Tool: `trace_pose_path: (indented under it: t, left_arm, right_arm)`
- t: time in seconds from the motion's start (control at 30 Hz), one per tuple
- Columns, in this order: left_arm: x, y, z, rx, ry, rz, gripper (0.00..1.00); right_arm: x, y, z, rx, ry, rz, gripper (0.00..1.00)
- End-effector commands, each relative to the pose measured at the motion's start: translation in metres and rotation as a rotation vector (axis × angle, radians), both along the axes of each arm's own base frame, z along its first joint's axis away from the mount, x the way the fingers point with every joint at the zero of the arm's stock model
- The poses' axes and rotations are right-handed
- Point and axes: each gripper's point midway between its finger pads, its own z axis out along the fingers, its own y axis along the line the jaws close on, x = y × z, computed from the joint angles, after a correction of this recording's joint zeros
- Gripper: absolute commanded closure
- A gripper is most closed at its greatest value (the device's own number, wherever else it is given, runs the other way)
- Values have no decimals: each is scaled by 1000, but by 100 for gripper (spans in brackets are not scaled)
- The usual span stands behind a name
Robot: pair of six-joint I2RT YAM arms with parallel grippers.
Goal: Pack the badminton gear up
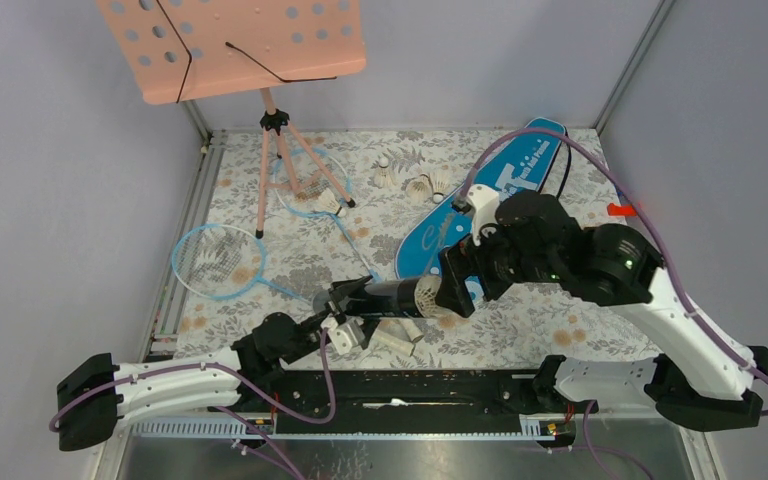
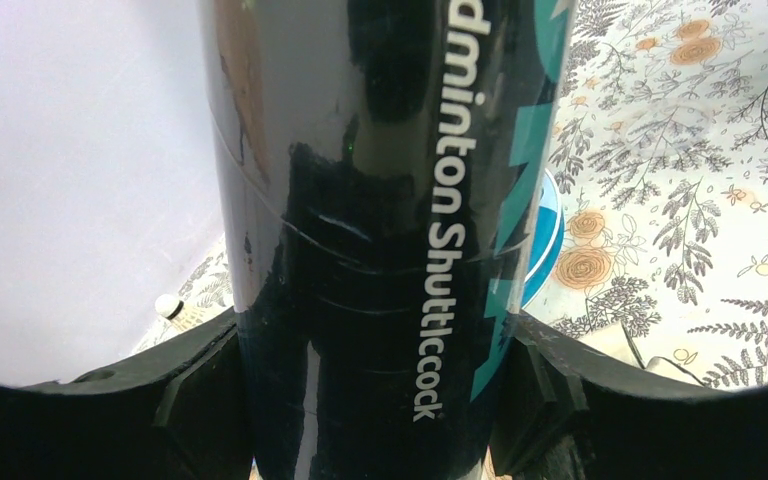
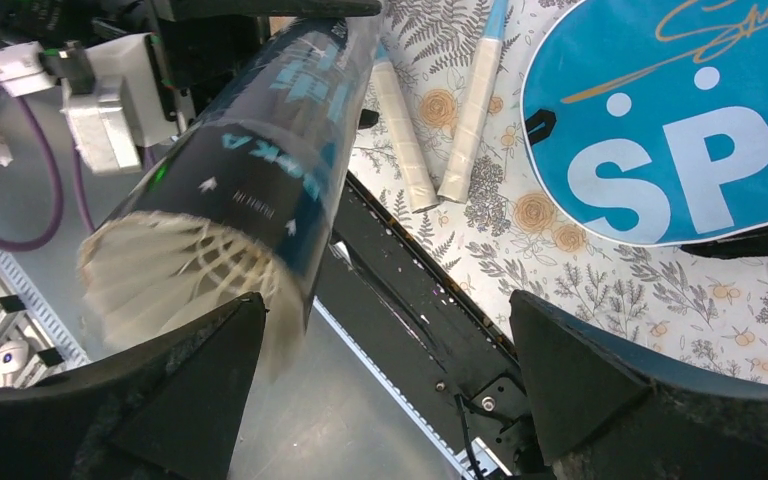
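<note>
Tube (image 1: 385, 295), dark and glossy, is lying nearly level in the air, close to the near edge of the flowered surface (image 1: 580, 330). The left end effector (image 1: 345, 300) is pinching its left end, one finger pressing on each side of the barrel. At the tube's open right end, a white feathered shuttlecock (image 3: 175, 270) is sitting in the mouth, its skirt sticking out past the rim.

The right end effector (image 3: 385, 320) is facing that open end with its fingers spread wide and gripping nothing; its left finger is sitting just beside the feathers.

Just behind it, the blue bag (image 1: 480, 190) is lying on a slant, running from mid-surface to the far right corner. Under the tube, two cream handles (image 3: 405, 130) are lying side by side, ending just short of the black rail (image 1: 410, 385) that is running along the near edge.

The rackets (image 1: 218, 260) are reaching away to the left, one head near the left edge, the other farther back under the tripod legs of a pink stand (image 1: 230, 45). Loose shuttlecocks (image 1: 420, 185) are lying near the far edge, between the stand and the bag.

Bare surface is showing right of the bag and along the near right side. Plain walls (image 1: 60, 200) are closing in the left, right and far edges.
</note>
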Motion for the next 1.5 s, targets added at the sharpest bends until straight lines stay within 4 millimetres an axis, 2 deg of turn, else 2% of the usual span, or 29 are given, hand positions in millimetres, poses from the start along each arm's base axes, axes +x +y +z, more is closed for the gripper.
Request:
trace_pose_path:
  t: [0.0,0.17,0.27,0.4,0.47,0.57,0.63,0.73,0.87,0.93,1.0,1.03,1.13,1.27,1.33,1.47]
  left_arm:
    - [1,0,52,-177,-34,3,89]
    - [2,0,57,-209,-20,8,89]
    - [1,-1,62,-243,-7,2,88]
    - [2,-1,66,-272,9,2,88]
    - [4,0,67,-280,10,16,88]
    - [12,7,67,-296,23,74,88]
    - [17,11,67,-308,32,111,88]
    - [25,19,66,-333,58,169,88]
    - [39,35,68,-395,99,282,88]
    - [44,42,69,-421,114,329,86]
    - [51,52,73,-462,141,393,86]
    - [54,55,76,-476,151,417,86]
    - [58,59,77,-475,184,461,86]
    - [64,67,71,-481,206,520,85]
    - [65,69,70,-489,209,538,85]
    - [66,71,70,-490,211,548,85]
  right_arm:
    - [19,22,-13,-17,-31,19,0]
    - [34,45,-35,-34,-56,62,0]
    - [47,55,-39,-26,-95,51,0]
    - [55,67,-31,7,-135,64,0]
    - [56,65,-15,31,-164,59,0]
    - [57,50,16,82,-235,6,0]
    - [56,34,39,138,-287,-49,0]
    - [57,5,64,185,-371,-136,0]
    - [69,-37,81,222,-437,-328,0]
    - [80,-56,77,212,-444,-449,0]
    - [96,-77,63,168,-416,-574,0]
    - [108,-91,46,127,-377,-652,0]
    - [139,-115,-8,59,-227,-796,0]
    - [169,-152,-72,102,-49,-969,1]
    - [178,-176,-101,92,-9,-1061,0]
    - [186,-212,-160,101,168,-1193,2]
